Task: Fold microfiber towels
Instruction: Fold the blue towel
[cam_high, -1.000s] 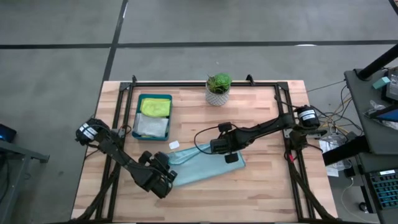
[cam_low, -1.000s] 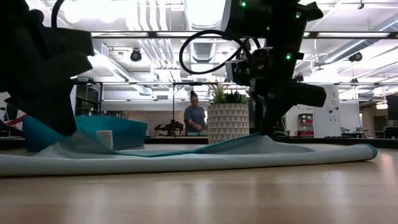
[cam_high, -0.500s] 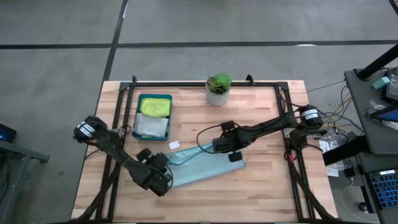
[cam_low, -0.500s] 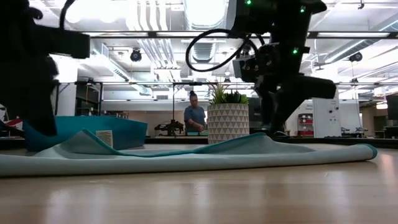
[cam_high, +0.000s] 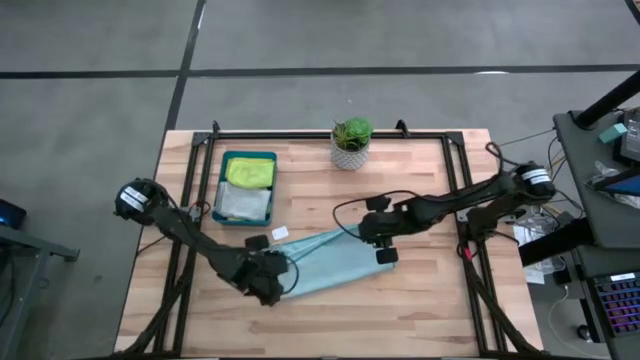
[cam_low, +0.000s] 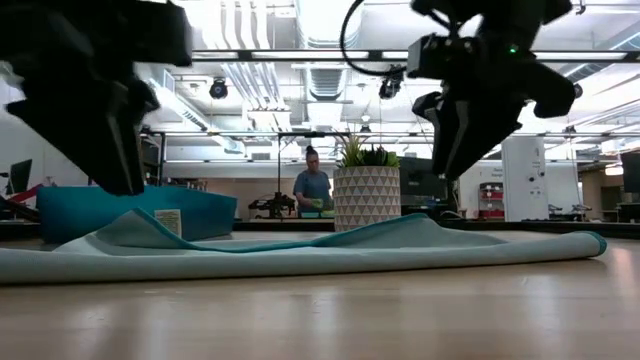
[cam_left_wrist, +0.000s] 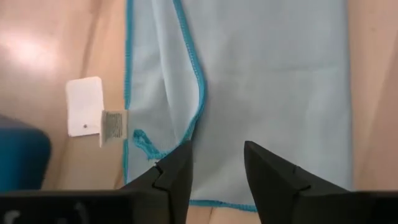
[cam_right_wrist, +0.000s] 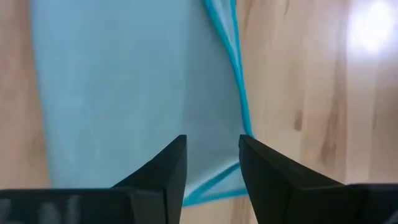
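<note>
Low view, wooden table (cam_low: 400, 320), light teal towel (cam_low: 300, 255), person (cam_low: 312, 188) behind, ceiling lights

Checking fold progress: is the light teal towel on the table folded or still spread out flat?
Folded over once. The light teal towel lies as a long strip, and the left wrist view shows a stitched edge crossing its top layer.

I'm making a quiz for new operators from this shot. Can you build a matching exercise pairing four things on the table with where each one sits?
Things:
1. light teal towel
2. potted plant
3. yellow towel
4. left claw

Places:
A. in the dark teal tray
B. at the table's far edge
C. over the towel's left end
D. flat on the bare wood, mid-table

Pairs: 1-D, 2-B, 3-A, 4-C
</note>
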